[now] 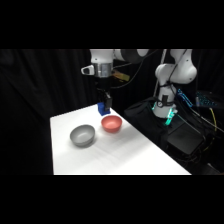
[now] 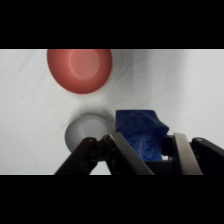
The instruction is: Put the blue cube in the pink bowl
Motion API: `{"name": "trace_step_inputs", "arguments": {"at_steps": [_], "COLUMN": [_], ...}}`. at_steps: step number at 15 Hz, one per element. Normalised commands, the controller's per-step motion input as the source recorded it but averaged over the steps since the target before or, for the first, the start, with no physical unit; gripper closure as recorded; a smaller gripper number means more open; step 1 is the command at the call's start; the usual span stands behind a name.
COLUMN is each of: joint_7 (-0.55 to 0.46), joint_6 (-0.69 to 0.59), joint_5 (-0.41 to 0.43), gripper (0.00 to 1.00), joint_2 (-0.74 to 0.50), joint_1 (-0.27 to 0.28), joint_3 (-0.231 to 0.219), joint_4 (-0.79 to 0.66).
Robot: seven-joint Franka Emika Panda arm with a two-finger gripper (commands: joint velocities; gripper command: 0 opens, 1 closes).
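The blue cube [image 1: 102, 108] hangs above the table's far edge with my gripper [image 1: 104, 106] shut on it. In the wrist view the cube [image 2: 138, 131] sits tilted between the two fingers of the gripper [image 2: 151, 150]. The pink bowl [image 1: 111, 123] stands upright on the table, just to the right of and nearer than the cube. From the wrist it shows as a coral disc [image 2: 80, 70] at the top left, apart from the cube. Its inside looks bare.
A grey bowl [image 1: 82, 135] stands left of the pink one. The round grey shape beside the cube in the wrist view is this grey bowl. The arm's base [image 1: 165, 102] and black gear with cables [image 1: 184, 141] stand off the table's right edge.
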Motion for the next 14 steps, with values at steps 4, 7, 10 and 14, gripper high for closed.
{"name": "trace_step_inputs", "arguments": {"at_steps": [4,7,10,14], "joint_7": [-0.11,-0.15,-0.2,-0.19], "joint_6": [0.01,0.06,0.1,0.12], "joint_5": [0.026,0.048,0.066,0.067], "gripper": [0.8,0.8,0.8,0.8], "joint_2": [-0.45,-0.34,-0.23,-0.18], "joint_1": [-0.091,-0.117,-0.142,-0.137], "joint_3": [-0.013,-0.067,-0.112,-0.112], "joint_4": [-0.39,-0.34,-0.24,-0.17]}}
